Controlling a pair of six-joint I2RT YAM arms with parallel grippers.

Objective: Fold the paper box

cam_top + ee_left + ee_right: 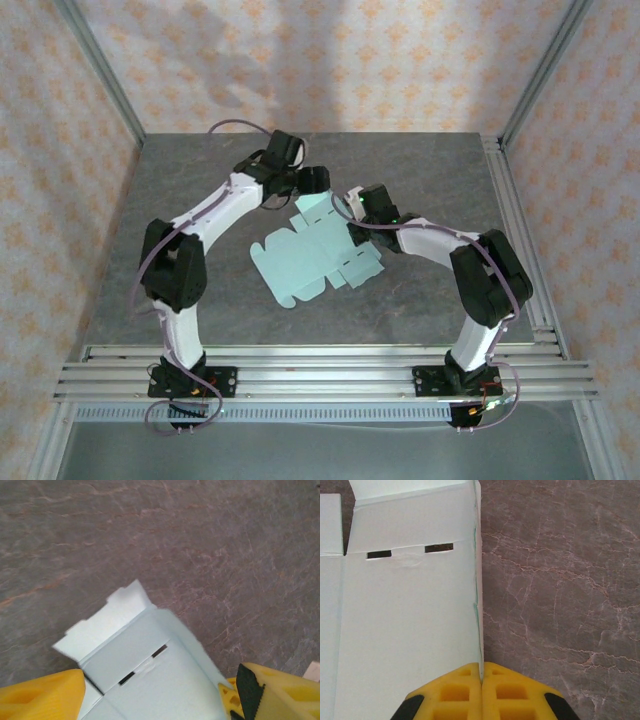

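Mint-blue card paper box: your right tool pinches its raised side edge, left tool straddles it released; grey tabletop spreads wide around.

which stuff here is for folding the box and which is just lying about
For the job: paper box, an unassembled sheet; left jaws open over it; right jaws shut on its edge.
Just there: table; metal rails; patterned walls.

Left hand gapes wide, tilted downward; right hand pinched shut on the paper box
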